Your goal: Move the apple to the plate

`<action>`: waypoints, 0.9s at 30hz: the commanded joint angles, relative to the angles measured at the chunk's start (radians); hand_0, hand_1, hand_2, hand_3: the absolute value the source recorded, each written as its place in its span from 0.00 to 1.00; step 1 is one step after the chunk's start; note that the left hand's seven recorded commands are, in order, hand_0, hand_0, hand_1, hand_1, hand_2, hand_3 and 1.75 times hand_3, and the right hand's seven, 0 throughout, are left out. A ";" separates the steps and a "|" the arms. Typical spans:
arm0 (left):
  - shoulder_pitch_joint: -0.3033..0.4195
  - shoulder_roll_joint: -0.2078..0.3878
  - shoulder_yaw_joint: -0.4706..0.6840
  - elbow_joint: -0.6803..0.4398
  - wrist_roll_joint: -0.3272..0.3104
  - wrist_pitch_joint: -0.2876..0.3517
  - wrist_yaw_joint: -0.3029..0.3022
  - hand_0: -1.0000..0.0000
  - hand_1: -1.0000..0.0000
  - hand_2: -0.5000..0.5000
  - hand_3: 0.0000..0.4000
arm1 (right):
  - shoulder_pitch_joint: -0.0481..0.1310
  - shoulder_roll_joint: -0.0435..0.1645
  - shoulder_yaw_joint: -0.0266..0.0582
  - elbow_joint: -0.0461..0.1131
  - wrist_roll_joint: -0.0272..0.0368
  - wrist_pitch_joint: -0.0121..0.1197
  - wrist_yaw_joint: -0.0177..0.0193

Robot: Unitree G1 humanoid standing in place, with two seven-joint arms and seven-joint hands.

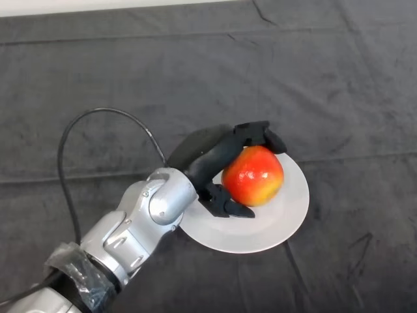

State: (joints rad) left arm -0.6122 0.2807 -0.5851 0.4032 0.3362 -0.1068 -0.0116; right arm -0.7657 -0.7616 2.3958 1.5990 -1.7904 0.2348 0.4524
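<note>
A red and yellow apple (254,176) is over the white plate (287,218) in the middle of the dark cloth. My left hand (212,160) comes in from the lower left and is curled round the apple: fingers wrap over its top and far side, the thumb (228,205) lies under its near side. I cannot tell whether the apple rests on the plate or is held just above it. The hand hides the plate's left part.
The dark cloth (98,78) covers the whole table, with creases across it. A pale strip (78,5) runs along the far edge at the top left.
</note>
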 commanded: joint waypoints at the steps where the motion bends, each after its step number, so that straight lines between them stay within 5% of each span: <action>1: -0.053 0.041 -0.036 0.038 0.016 -0.014 -0.016 1.00 1.00 0.50 0.00 | -0.045 -0.019 0.0106 -0.033 0.0038 -0.004 0.0138; 14: -0.128 0.100 0.011 0.001 -0.005 0.030 -0.104 1.00 1.00 0.50 0.00 | -0.045 -0.018 0.0108 -0.033 0.0037 -0.004 0.0138; 21: -0.213 0.190 0.130 0.037 -0.068 -0.006 -0.150 1.00 1.00 0.50 0.00 | -0.045 -0.018 0.0108 -0.033 0.0037 -0.004 0.0138; 27: -0.258 0.259 0.233 0.140 -0.108 -0.076 -0.127 1.00 1.00 0.50 0.00 | -0.045 -0.018 0.0108 -0.033 0.0037 -0.004 0.0137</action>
State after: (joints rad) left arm -0.8204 0.4907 -0.3641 0.5292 0.2375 -0.1834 -0.1457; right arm -0.7658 -0.7616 2.3959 1.5990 -1.7905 0.2349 0.4524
